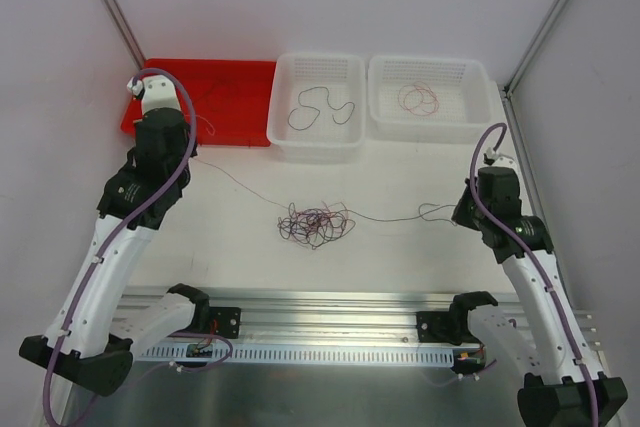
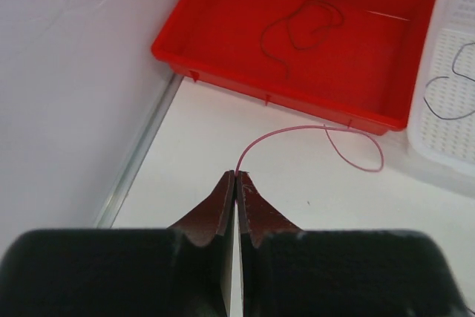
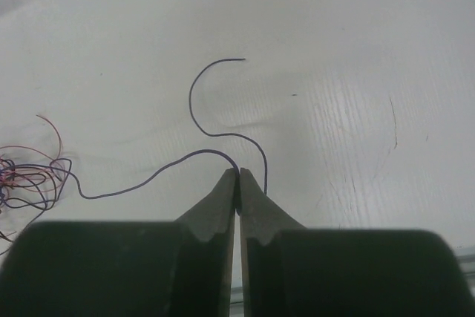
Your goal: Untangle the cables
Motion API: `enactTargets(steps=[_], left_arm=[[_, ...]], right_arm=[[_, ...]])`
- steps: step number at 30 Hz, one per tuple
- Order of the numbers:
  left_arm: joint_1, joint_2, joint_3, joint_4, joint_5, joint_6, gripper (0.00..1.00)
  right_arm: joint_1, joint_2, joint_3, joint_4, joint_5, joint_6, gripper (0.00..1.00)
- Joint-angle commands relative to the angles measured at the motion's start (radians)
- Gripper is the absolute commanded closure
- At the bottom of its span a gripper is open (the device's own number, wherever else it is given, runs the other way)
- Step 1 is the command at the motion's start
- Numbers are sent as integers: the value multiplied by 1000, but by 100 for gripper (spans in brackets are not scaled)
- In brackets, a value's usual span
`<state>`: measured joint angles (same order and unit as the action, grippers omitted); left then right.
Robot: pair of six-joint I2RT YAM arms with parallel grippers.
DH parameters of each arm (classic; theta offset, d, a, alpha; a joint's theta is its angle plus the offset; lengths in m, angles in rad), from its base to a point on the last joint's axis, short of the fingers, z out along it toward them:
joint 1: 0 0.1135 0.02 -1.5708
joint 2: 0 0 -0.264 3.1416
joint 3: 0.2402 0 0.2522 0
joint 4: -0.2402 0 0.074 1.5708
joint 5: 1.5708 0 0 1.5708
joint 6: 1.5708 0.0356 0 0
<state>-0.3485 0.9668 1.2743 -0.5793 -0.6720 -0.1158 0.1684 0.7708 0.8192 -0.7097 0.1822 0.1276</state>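
A tangle of thin red, black and dark purple cables (image 1: 315, 224) lies mid-table. My left gripper (image 2: 235, 174) is shut on a thin red cable (image 2: 297, 133), just in front of the red tray (image 2: 223, 72). The cable's free end loops towards the tray's front edge. A strand (image 1: 240, 182) runs from the left gripper to the tangle. My right gripper (image 3: 238, 171) is shut on a dark purple cable (image 3: 148, 180) that runs left to the tangle (image 3: 22, 176). Its free end (image 3: 200, 87) curls ahead of the fingertips. In the top view the right gripper (image 1: 462, 215) is right of the tangle.
The red tray (image 1: 160, 132) holds one dark cable (image 2: 304, 27). A white basket (image 1: 290, 142) holds a black cable (image 1: 322, 107). A second white basket (image 1: 480, 127) holds red cables (image 1: 420, 99). Walls stand left and right, and a metal rail (image 1: 330, 322) lies at the near edge.
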Motion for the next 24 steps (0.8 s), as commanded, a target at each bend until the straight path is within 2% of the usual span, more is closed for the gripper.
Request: enactTargets(steps=[1,2,3,5,6,8,9,12,15,20,24], left_arm=[[23,-5,78,-30,-97,33,100],[23,-8,85,-31,-51,30,100],[22,-11,85,-33,45,18,100],[22,-20,68,-33,142,8,100],[22,-33,57,-31,223,-4,100],[22,-45,13,-28,290,-16,100],[22,-56,-2,-25,355,-27,100],[22,-69,-68,-4,442,-28,100],[23,-88,-127,24,466,-27,100],[22,-100,-133,26,463,-31,100],[22,-109,-115,26,451,-56,100]], right_arm=[[-9,31,-12,-4,-38,6,93],[-10,36,-18,-1,-64,-3,87],[-9,36,-20,4,-81,-8,75],[-6,24,-20,19,-145,-32,63],[-1,18,-14,26,-159,-42,49],[19,-8,3,26,-173,-58,36],[31,-14,24,23,-196,-86,34],[85,-36,69,50,-271,-123,30],[155,-22,84,129,-398,-123,30],[380,137,119,255,-426,-197,32],[474,310,141,424,-487,-221,37]])
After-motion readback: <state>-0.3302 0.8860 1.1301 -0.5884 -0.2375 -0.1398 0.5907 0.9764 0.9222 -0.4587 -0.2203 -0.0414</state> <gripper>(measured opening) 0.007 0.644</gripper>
